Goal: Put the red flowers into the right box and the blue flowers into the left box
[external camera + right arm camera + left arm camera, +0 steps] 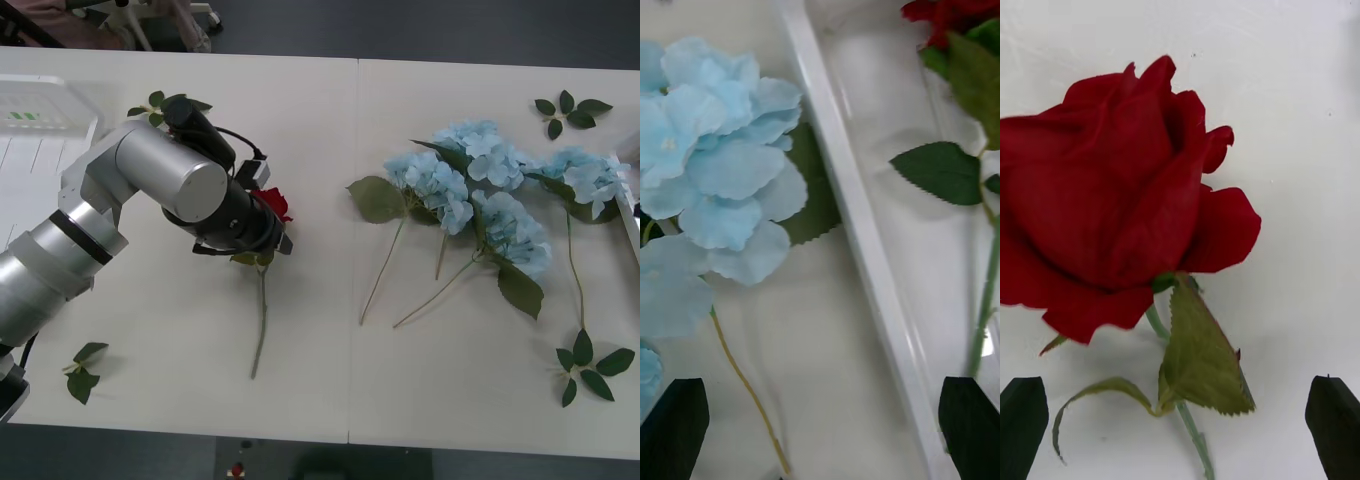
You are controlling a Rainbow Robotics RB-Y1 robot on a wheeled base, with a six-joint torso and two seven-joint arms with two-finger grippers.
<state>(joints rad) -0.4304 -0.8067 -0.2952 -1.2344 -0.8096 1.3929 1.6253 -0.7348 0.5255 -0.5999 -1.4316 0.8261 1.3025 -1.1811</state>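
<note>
Left gripper (272,232) poised over red rose (1112,210) on table (300,380), fingers wide apart and empty; best closing on stem just beneath bloom.

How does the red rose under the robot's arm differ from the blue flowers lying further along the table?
The red rose is one tight, dark bloom lying alone below the open left gripper; the blue flowers are pale, fluffy clusters bunched together, overlapping. The rose's leaves look smaller than theirs. Both have long thin stems and lie flat on the white table.

Left hand (268,222) over red rose (274,203) mid-table; blue flowers (500,190) right.
</note>
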